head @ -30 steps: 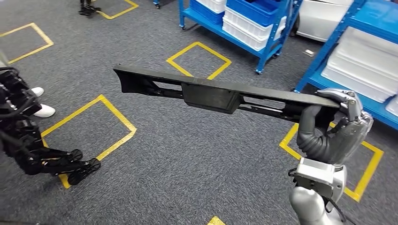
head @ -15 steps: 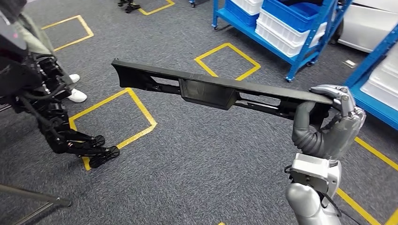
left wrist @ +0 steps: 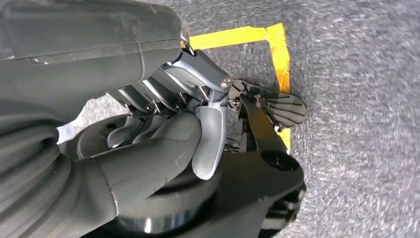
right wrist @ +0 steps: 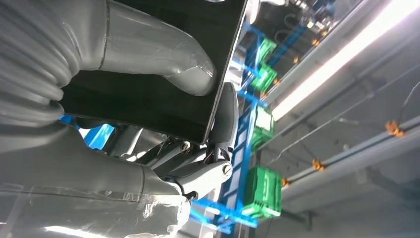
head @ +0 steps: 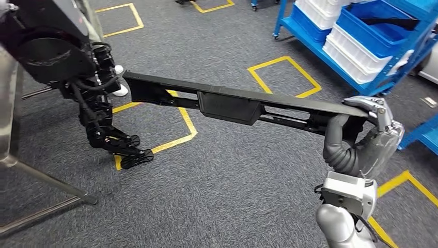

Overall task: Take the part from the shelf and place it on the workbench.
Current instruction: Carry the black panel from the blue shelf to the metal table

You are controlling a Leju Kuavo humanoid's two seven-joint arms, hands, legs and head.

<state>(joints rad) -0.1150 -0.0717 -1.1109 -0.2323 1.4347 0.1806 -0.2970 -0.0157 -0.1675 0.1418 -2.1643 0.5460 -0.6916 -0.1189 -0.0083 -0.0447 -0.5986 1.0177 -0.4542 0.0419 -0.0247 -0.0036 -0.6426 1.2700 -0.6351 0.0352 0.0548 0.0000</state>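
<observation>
The right robot hand [head: 369, 137] rises from about five o'clock in the head view, silver forearm below, grey ribbed wrist bent upward. Its thumb lies under the end of a long black part [head: 227, 103] and its fingers [head: 379, 111] fold over the top edge, so it is grasping the part (the right wrist view shows the same pinch: thumb flat on the dark panel [right wrist: 148, 94], a finger hooked round its edge).

The part is a long, narrow, matte black plastic moulding with a boxy block at its middle and open slots either side. It is held in the air above the grey carpet floor [head: 232, 191], reaching from three o'clock toward ten o'clock, almost level.

The left robot hand [left wrist: 163, 134] has its fingers curled in against the thumb, clenched on nothing.
</observation>
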